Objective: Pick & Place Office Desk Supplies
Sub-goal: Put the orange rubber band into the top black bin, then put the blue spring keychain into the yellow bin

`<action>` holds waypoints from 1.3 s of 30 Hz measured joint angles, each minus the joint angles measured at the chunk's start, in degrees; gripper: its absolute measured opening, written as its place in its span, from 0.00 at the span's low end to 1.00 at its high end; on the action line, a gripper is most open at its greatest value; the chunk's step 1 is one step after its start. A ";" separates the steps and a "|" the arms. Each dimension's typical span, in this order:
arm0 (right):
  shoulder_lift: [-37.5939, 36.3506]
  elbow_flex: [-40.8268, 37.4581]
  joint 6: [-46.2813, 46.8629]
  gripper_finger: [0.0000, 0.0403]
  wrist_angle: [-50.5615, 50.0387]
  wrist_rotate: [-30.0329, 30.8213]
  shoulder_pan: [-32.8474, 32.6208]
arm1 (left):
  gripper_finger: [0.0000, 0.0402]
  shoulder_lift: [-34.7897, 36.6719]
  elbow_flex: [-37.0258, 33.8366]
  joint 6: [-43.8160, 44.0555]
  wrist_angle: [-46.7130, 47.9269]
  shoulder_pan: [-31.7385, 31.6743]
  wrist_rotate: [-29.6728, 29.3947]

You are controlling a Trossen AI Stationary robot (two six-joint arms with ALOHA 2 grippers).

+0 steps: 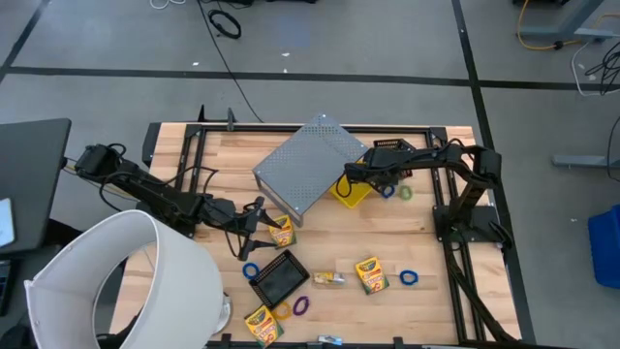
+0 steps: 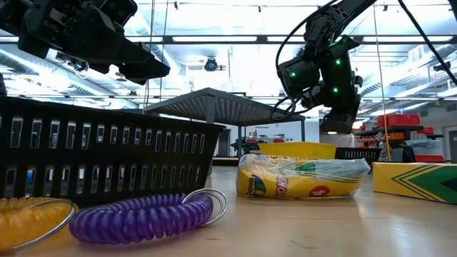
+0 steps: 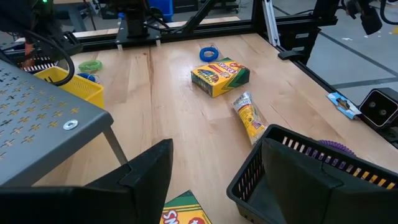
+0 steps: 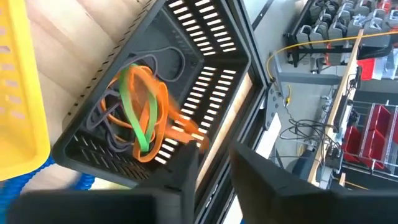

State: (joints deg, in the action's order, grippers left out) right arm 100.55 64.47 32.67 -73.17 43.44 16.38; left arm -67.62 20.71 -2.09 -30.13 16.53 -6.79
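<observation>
At table's two o'clock, right gripper [image 4: 208,163], fingers slightly apart, empty, hovers over black slotted basket [image 4: 205,56] holding orange and green elastic loops [image 4: 144,112]. Left gripper [image 3: 214,174], fingers apart, empty; crayon boxes [image 1: 370,274] and other loops remain scattered.

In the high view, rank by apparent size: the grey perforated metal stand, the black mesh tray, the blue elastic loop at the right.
1. Grey perforated metal stand, clearly largest.
2. Black mesh tray.
3. Blue elastic loop, smallest.

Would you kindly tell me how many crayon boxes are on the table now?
3 crayon boxes: one by the left gripper, one right of the packet, one near the white cylinder. Others may hide under the grey shelf.
</observation>
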 joint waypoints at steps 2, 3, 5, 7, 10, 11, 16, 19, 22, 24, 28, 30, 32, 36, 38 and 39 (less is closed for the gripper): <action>0.00 0.00 0.04 0.33 0.00 -0.04 0.00 | 0.62 -0.02 0.00 0.00 -0.01 0.00 0.00; 0.00 0.00 0.09 0.37 -0.02 -0.08 0.00 | 0.62 -0.01 0.00 0.00 0.00 0.00 0.00; 0.00 0.00 0.75 0.42 0.00 -0.19 0.00 | 0.62 -0.02 0.00 -0.01 -0.01 0.00 0.00; 0.00 0.00 1.63 0.46 -0.02 -0.20 -0.12 | 0.62 -0.02 0.00 -0.02 -0.01 0.00 0.00; 0.02 0.00 3.63 0.47 -0.35 -0.03 -0.71 | 0.62 -0.02 0.00 -0.02 -0.01 0.00 0.00; 0.01 0.00 4.27 0.47 -0.48 0.19 -1.14 | 0.62 -0.02 0.00 -0.02 -0.01 0.00 0.00; -1.01 0.65 6.06 0.45 -1.20 1.66 -5.27 | 0.62 -0.02 0.00 -0.02 -0.02 0.00 0.00; -2.12 1.44 6.47 0.44 -2.43 1.63 -8.83 | 0.62 -0.02 0.00 0.00 -0.03 0.00 0.00; -3.36 2.43 5.60 0.44 -3.93 -0.94 -12.67 | 0.62 -0.02 0.00 0.00 0.00 0.02 0.02; -4.21 2.49 3.19 0.44 -3.98 -5.01 -15.17 | 0.62 -0.02 0.00 0.13 0.09 0.00 0.00; -5.03 2.31 -1.72 0.44 -3.81 -13.37 -18.93 | 0.62 -0.02 0.02 0.10 0.39 0.00 0.01; -5.05 1.90 -4.61 0.44 -2.78 -17.66 -20.16 | 0.62 -0.02 0.02 -0.37 0.39 0.00 0.00; -5.05 1.10 -7.69 0.44 -1.78 -21.28 -20.91 | 0.62 -0.02 0.02 -0.91 0.33 0.02 -0.08; -5.05 -1.94 -13.75 0.44 1.46 -25.51 -20.47 | 0.62 -0.02 0.02 -1.76 0.08 0.00 -0.26; -5.05 -3.92 -15.94 0.44 1.85 -26.58 -19.40 | 0.62 -0.02 0.02 -1.83 -0.03 -0.02 -0.41; -5.05 -4.91 -16.80 0.44 2.38 -27.14 -18.82 | 0.62 -0.02 0.02 -1.84 0.00 -0.03 -0.47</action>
State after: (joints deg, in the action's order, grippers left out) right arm 95.50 59.56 15.87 -70.79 16.29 -2.43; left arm -67.64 20.73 -3.92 -30.13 16.50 -7.25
